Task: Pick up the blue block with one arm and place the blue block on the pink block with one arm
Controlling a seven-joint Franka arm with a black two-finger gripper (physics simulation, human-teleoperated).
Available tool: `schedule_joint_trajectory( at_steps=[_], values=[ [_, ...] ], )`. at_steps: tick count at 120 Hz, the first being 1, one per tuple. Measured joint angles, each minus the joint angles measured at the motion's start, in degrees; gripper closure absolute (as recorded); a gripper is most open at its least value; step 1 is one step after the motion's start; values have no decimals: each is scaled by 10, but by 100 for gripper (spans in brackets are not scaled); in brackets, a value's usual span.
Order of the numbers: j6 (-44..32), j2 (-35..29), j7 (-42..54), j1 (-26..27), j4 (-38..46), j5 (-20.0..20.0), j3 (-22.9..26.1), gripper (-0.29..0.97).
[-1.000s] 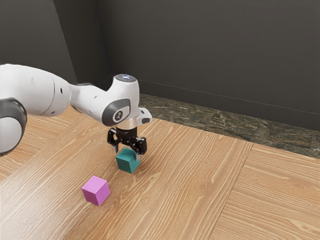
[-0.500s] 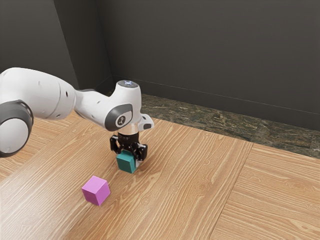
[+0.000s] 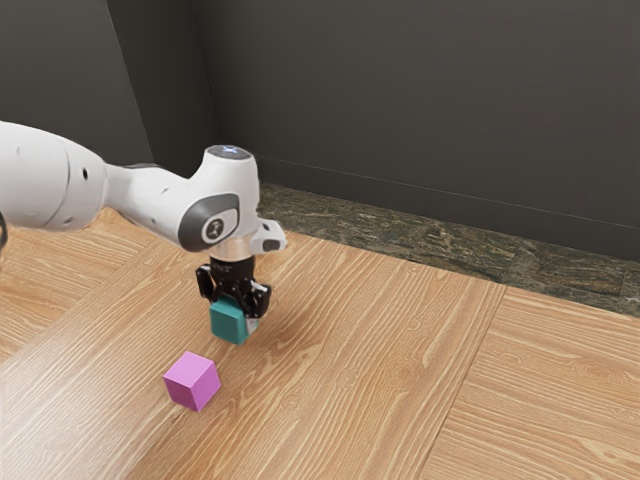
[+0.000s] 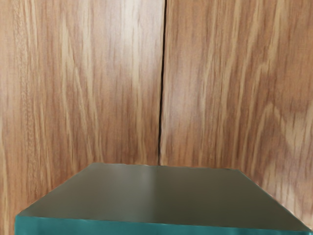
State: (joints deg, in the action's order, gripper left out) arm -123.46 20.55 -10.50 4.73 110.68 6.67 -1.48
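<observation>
The blue block [image 3: 229, 323], teal in colour, hangs a little above the wooden table [image 3: 400, 380] in the exterior view, and my gripper [image 3: 233, 308] is shut on its upper part. In the wrist view the same blue block [image 4: 156, 200] lies right under my hand, its top face dark. The pink block [image 3: 192, 380] rests on the table below the held block and toward the exterior view's left, apart from it.
A seam between two boards [image 4: 162, 83] runs across the wooden surface under my hand. A dark stone floor strip [image 3: 450, 245] and dark walls lie behind the table. Bare wood stretches toward the exterior view's right.
My gripper came down and shut on the blue block, then lifted it off the table and carried it toward the exterior view's left, closer to the pink block.
</observation>
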Motion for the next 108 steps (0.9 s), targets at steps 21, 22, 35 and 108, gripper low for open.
schedule_joint_trajectory(
  at_steps=[21,22,35,108],
  values=[
    [8,-105,18,-7,102,4,-14,29],
    [8,-109,19,-7,105,4,-14,29],
    [8,-155,29,-1,147,6,-23,30],
    [6,-258,60,169,263,7,-178,30]
  ],
)
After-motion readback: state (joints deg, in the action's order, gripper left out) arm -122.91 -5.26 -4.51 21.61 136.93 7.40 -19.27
